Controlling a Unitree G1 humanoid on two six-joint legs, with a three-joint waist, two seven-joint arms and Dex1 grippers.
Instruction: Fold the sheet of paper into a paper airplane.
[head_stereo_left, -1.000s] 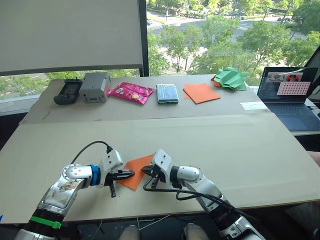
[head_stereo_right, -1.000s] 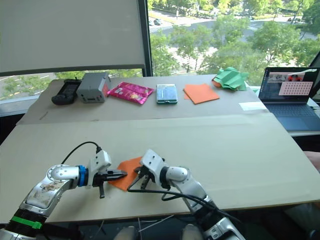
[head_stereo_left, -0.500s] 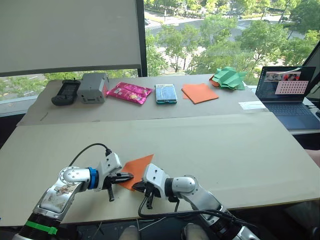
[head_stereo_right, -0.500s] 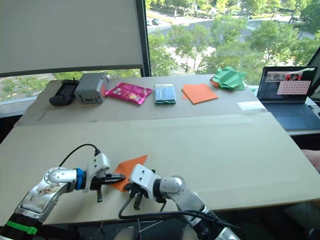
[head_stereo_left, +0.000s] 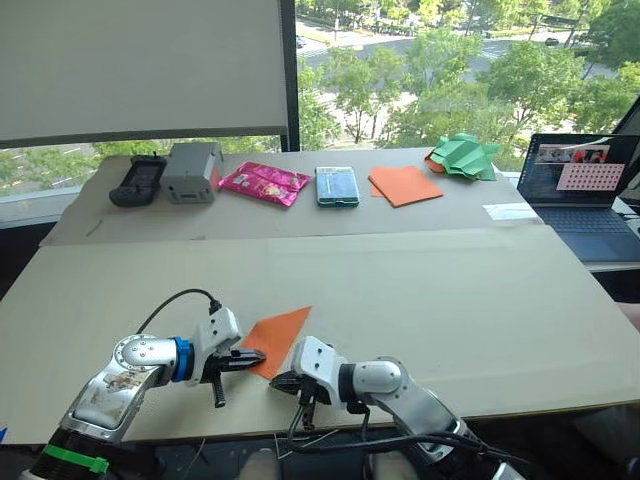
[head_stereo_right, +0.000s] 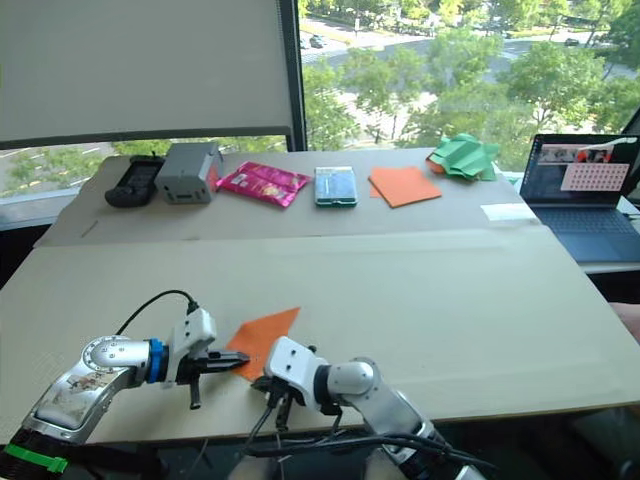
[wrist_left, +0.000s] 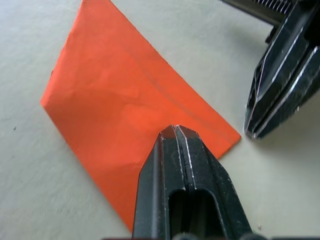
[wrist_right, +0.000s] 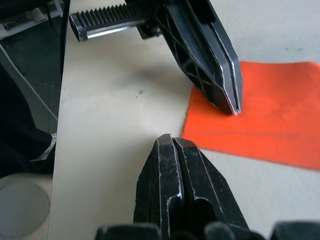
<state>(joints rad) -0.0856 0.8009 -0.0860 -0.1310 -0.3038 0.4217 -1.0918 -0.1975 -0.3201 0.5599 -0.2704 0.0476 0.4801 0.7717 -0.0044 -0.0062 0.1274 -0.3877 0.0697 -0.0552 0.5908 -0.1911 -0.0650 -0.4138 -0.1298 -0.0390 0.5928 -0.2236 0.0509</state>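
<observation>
Paper first: the sheet of paper (head_stereo_left: 275, 337) lies flat on the near part of the desk (head_stereo_left: 480, 300), close to its front edge, between my two arms. From the left wrist view it reads as already folded once into a pointed shape, with a crease line running along it. My left gripper (head_stereo_left: 257, 355) has its fingers pressed together, tips resting on the sheet near its closest corner, pinning rather than pinching. My right gripper (head_stereo_left: 281, 382) also has its fingers pressed together; it sits on bare desk just beside the sheet's near corner, not touching the paper.

I judge the step in hand to be sharpening or starting a fold. To do it well I should keep my left tips pressing down as an anchor so the thin sheet cannot slide. My right tips should slip under the free corner from the desk side, low and shallow. A slow lift should follow the existing crease, since a skewed fold would spoil the nose of the plane.

Counted: one creased orange sheet in work, one stack of smooth orange sheets (head_stereo_left: 405, 185) at the far side, one green paper shape (head_stereo_left: 462, 155), one pink packet (head_stereo_left: 263, 183), one grey box (head_stereo_left: 190, 172), one black handset (head_stereo_left: 137, 180), one laptop (head_stereo_left: 583, 195).
</observation>
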